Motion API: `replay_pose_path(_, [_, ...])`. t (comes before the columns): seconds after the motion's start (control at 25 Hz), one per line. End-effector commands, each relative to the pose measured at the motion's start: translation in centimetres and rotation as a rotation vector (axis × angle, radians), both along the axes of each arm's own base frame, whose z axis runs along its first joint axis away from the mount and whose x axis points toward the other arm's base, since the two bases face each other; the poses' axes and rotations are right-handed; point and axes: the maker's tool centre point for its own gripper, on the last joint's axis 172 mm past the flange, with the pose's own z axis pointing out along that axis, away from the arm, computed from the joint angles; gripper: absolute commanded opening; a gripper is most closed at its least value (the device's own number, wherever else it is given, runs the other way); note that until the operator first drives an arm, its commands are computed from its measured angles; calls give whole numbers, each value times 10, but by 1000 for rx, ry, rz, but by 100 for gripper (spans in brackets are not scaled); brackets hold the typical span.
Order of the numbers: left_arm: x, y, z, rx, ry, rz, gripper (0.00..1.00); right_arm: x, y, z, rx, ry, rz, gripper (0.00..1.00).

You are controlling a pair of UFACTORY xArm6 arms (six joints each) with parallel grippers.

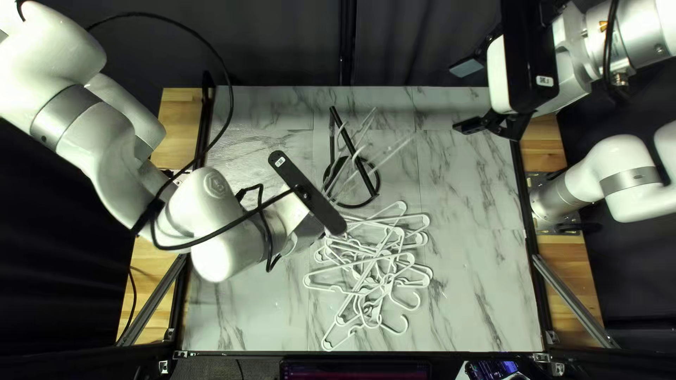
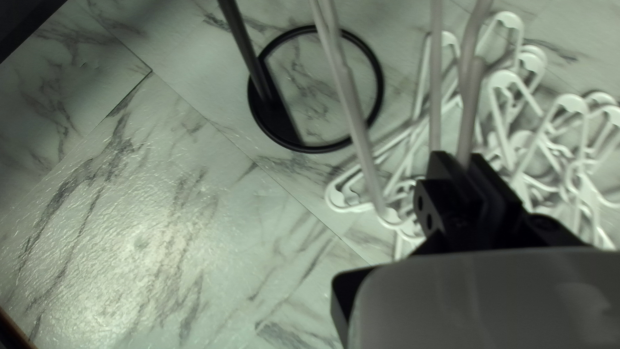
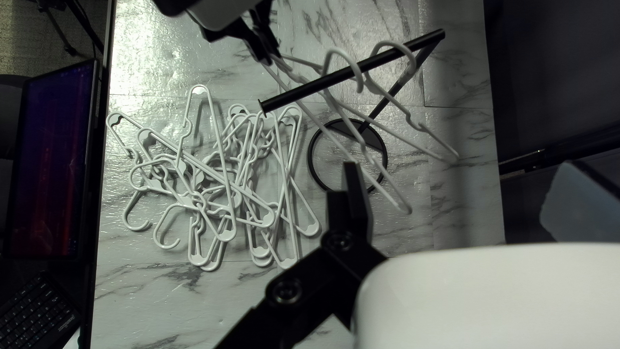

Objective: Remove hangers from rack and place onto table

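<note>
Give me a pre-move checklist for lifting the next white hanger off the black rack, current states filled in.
1. Left end effector shut on a white plastic hanger: ok
2. Held hanger's hook free of the black metal rack's bar: cannot tell
3. Rack's black ring-shaped base flat on the table: ok
4. Rack emptied: not ok, at least two hooks over the bar
5. Right end effector away from the rack: ok
6. White hangers on the table untangled: not ok, heaped and overlapping
</note>
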Motion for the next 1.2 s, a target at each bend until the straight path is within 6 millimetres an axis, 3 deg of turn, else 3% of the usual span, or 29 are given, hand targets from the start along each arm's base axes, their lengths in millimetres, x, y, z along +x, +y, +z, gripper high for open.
replay_pose_path(0.04, [-3,-22,7,9,22,-46,0,0,0,0,0,0,0,100])
replay_pose_path(0.16, [-12,-38,6,29,54,-80,0,0,0,0,0,0,0,100])
replay_pose_path(0.36, [-34,-63,-13,60,137,-188,0,0,0,0,0,0,0,100])
replay_pose_path(0.6, [-37,-91,-29,88,244,-392,0,0,0,0,0,0,0,100])
replay_pose_path(0.72, [-41,-91,-41,84,321,-496,0,0,0,0,0,0,0,100])
replay_pose_path(1.2, [-41,-88,-42,86,329,-498,0,0,0,0,0,0,0,100])
